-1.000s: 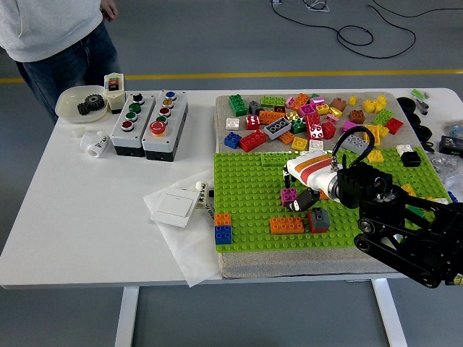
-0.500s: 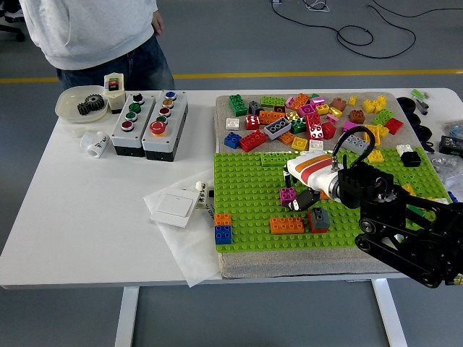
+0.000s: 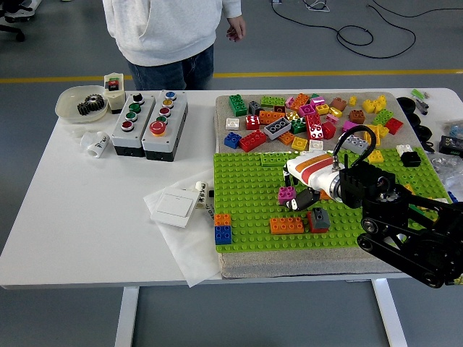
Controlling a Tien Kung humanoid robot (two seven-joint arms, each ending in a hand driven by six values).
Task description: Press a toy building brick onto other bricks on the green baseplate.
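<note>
Looking down from the robot's head camera, a white table [image 3: 87, 217] fills most of the view, with a person standing at its far side near 11 o'clock, arms hanging, touching nothing on the table. Toward 3 o'clock lies the green baseplate [image 3: 246, 181], and beyond it, near 1 o'clock, a loose heap of coloured bricks [image 3: 311, 119] waits unused. The robot's right arm enters from 4 o'clock, and its right hand [image 3: 307, 191], white with orange stripes, reaches over the middle of the plate; its dark fingers curl around a small magenta brick [image 3: 287, 193], which sits low against the plate's studs. Whether that brick is fully seated or only resting there cannot be told. Just toward 6 o'clock from the hand stand an orange brick [image 3: 287, 225] and a grey-and-red stack [image 3: 317, 219], and at the plate's 8 o'clock corner an orange brick just behind a blue one [image 3: 223, 228]. The task looks about midway: a brick is gripped and brought down, but it is beside the others, not yet pressed onto them. The left arm is out of view.
</note>
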